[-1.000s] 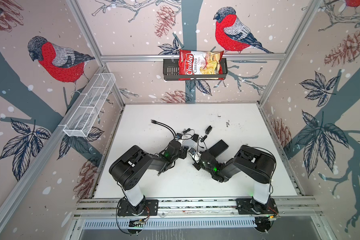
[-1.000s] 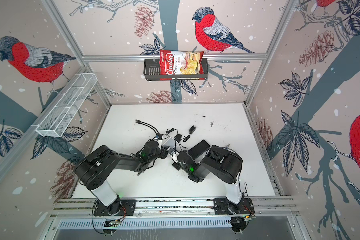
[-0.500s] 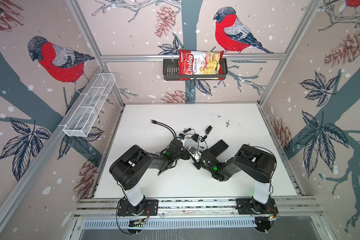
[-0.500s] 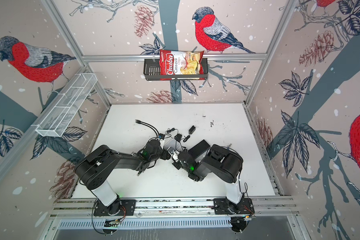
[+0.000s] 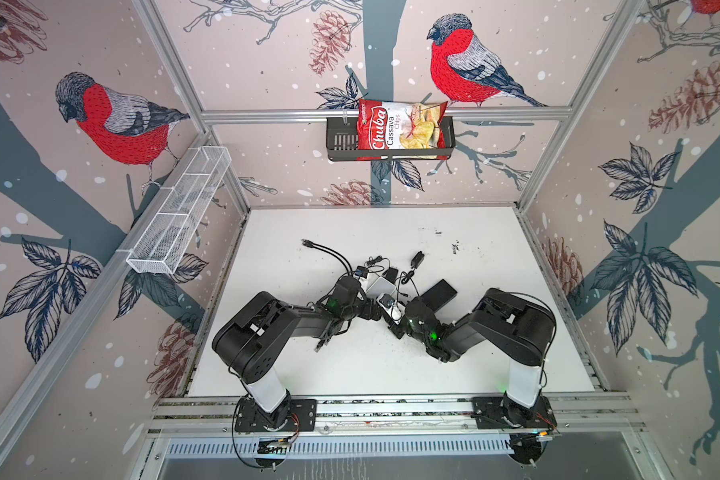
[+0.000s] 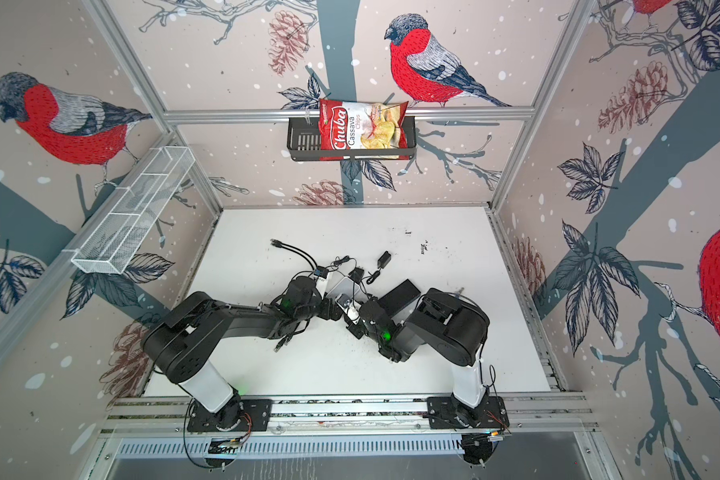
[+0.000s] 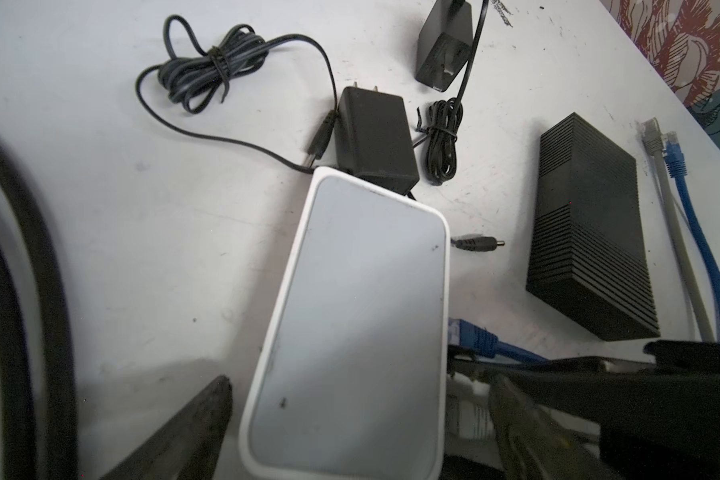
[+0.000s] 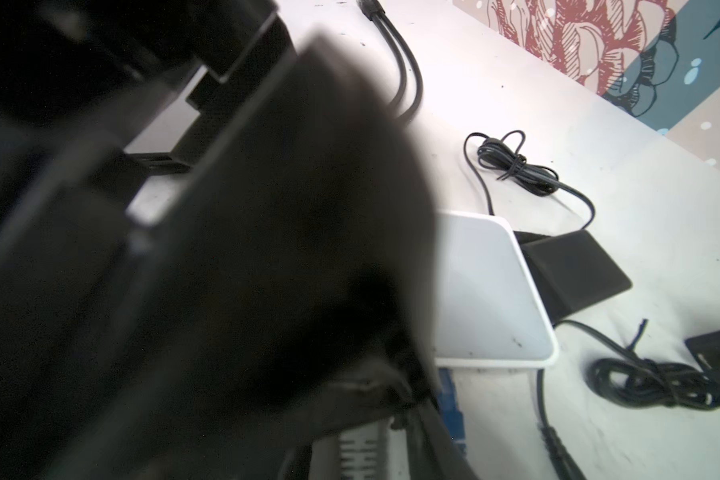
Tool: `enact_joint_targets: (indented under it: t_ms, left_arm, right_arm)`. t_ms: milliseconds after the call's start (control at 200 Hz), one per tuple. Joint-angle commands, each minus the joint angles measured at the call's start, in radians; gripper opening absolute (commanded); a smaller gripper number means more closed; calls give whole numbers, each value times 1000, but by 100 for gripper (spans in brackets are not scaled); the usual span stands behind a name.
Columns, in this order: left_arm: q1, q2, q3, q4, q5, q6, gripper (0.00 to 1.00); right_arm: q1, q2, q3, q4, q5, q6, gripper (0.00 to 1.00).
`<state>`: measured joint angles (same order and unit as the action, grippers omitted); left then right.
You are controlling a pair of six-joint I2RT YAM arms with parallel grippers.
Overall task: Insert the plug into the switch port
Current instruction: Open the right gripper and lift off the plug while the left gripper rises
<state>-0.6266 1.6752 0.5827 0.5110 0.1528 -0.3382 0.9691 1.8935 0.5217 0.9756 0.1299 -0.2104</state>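
Left end effector (image 7: 360, 386) wider, switch (image 7: 362, 270) between.

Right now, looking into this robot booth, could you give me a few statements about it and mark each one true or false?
1. A bag of chips sits in the black basket on the back wall. True.
2. The ribbed black box is stacked on the white box. False: it lies on the table beside it, apart.
3. Both black power adapters are plugged into a wall socket. False: the adapter next to the white box and the adapter farther off lie loose on the table, prongs bare.
4. The left gripper has its jaws open. True.
5. A blue plug sits right at the white box's edge. True.
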Motion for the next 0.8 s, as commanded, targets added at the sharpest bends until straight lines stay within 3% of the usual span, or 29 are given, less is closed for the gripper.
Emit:
enact_joint_targets:
  t_ms: [0, 495, 795]
  left_arm:
    - [13, -8, -3, -128, -12, -26, 96]
    - [43, -86, 67, -147, -66, -9, 96]
    - [56, -210, 44, -159, -211, -65, 96]
  right_arm:
    - [-3, -18, -5, -9, -9, -17, 37]
    - [-26, -146, -4, -98, -114, -60, 43]
    - [-65, -277, 34, -219, -94, -28, 44]
